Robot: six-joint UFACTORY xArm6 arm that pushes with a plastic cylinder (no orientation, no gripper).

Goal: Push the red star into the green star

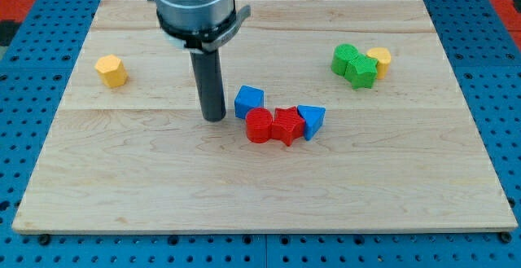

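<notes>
The red star [287,125] lies near the board's middle, between a red cylinder [259,125] on its left and a blue triangle [311,120] on its right, touching both. The green star [361,72] sits at the view's upper right, touching a green block [345,59] and a yellow cylinder [379,59]. My tip [213,118] rests on the board left of the red cluster, just left of a blue block [249,102] and apart from the red star.
A yellow hexagonal block [111,70] sits alone at the view's left. The wooden board [260,195] lies on a blue pegboard surface; its edges show on all sides.
</notes>
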